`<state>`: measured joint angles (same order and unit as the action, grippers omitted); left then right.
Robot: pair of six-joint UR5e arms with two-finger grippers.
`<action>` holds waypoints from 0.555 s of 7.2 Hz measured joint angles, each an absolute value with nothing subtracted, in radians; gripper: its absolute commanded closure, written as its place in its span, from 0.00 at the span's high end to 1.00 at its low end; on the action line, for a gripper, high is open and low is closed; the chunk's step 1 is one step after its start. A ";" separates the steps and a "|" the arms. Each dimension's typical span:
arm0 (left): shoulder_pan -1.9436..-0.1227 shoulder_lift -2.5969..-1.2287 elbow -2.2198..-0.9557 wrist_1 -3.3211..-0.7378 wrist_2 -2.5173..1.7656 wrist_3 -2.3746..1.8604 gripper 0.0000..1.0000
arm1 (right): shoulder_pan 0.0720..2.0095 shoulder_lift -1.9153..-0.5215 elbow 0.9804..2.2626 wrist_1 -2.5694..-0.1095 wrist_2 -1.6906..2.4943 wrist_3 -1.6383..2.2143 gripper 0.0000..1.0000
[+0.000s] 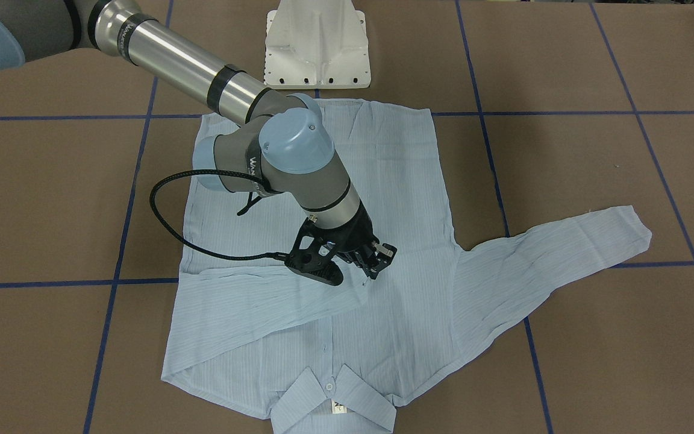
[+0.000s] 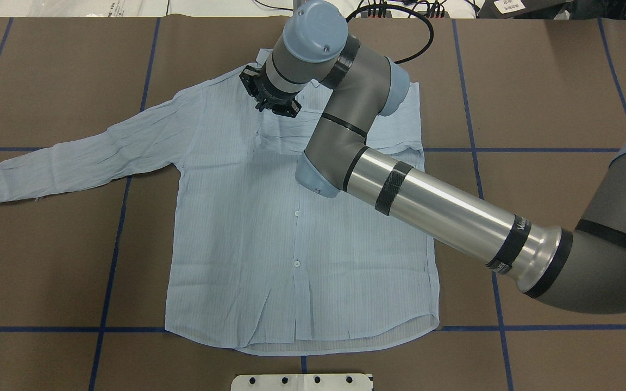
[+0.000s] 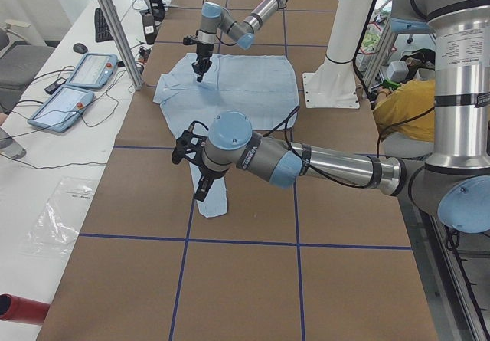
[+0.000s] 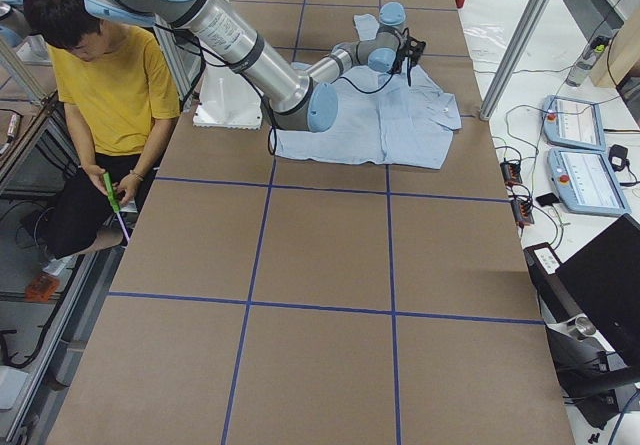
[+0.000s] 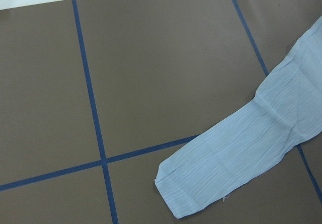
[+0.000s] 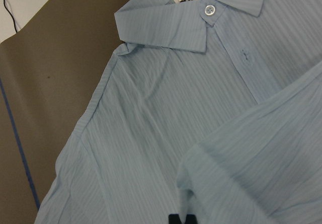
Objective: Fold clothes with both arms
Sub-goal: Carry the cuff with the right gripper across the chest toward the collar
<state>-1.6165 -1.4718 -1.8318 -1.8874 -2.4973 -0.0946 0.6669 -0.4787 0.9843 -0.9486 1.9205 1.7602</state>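
The light blue striped shirt (image 2: 248, 228) lies flat, front up, with its collar (image 1: 335, 404) on the far side from the robot. One sleeve (image 1: 250, 301) is folded across the chest. My right gripper (image 1: 377, 260) points down at that sleeve's cuff; in the right wrist view its fingertips (image 6: 173, 219) stand close together with the cuff cloth between them. The other sleeve (image 2: 85, 152) lies stretched out on the table. My left gripper (image 3: 200, 189) hovers over that sleeve's cuff (image 5: 191, 189); it is wide open.
The brown table (image 1: 594, 169) carries blue tape lines. The white pedestal base (image 1: 317, 48) stands by the shirt's hem. A person in yellow (image 4: 110, 95) crouches beside the table near the base. Control tablets (image 3: 76, 88) lie on a side bench.
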 measured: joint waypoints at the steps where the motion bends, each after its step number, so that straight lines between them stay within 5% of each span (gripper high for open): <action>1: -1.611 -1.471 -1.827 -1.887 -2.496 -0.102 1.00 | 0.651 -0.465 0.959 -0.950 1.894 1.766 0.99; 4: -1.564 -1.471 -1.812 -1.889 -2.493 -0.157 0.99 | 0.645 -0.472 0.962 -0.953 1.844 1.800 0.99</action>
<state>-1.5640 -1.4713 -1.8117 -1.8892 -2.4931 -0.1571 0.6448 -0.4724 0.9621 -0.9528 1.8436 1.8002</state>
